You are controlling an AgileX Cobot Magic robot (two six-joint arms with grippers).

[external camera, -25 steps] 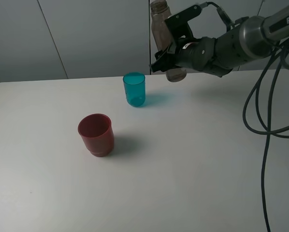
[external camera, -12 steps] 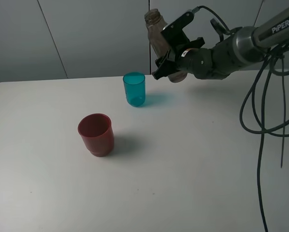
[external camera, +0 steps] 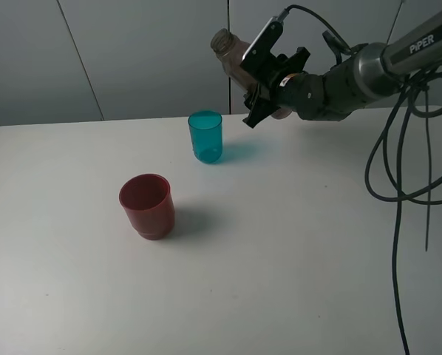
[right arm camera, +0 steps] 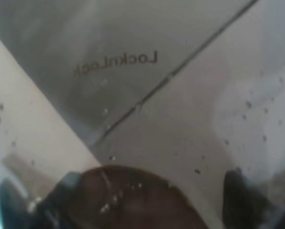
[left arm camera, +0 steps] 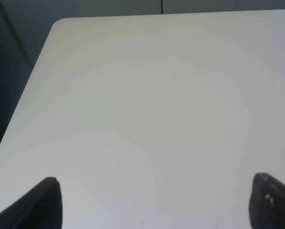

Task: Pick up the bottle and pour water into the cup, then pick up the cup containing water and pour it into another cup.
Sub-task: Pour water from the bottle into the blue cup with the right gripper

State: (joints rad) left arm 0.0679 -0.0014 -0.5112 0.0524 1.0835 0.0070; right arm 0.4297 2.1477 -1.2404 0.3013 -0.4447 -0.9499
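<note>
My right gripper (external camera: pixel 264 78) is shut on the tinted bottle (external camera: pixel 234 56) and holds it in the air, tilted with its open neck toward the left, above and right of the teal cup (external camera: pixel 205 136). The teal cup stands upright on the white table (external camera: pixel 280 244). The dark-red cup (external camera: pixel 146 205) stands upright nearer the front left. In the right wrist view the bottle (right arm camera: pixel 133 86) fills the picture, with drops on its wall. My left gripper (left arm camera: pixel 154 200) is open over bare table, far from the cups, and does not show in the exterior view.
Black cables (external camera: pixel 398 185) hang from the right arm at the right of the table. A grey panelled wall (external camera: pixel 132 52) stands behind the table's far edge. The table's left edge (left arm camera: pixel 23 95) shows in the left wrist view.
The bottle has tipped further left, from nearly upright to clearly tilted, and its neck has moved toward the teal cup. Both cups and the left gripper have not moved.
</note>
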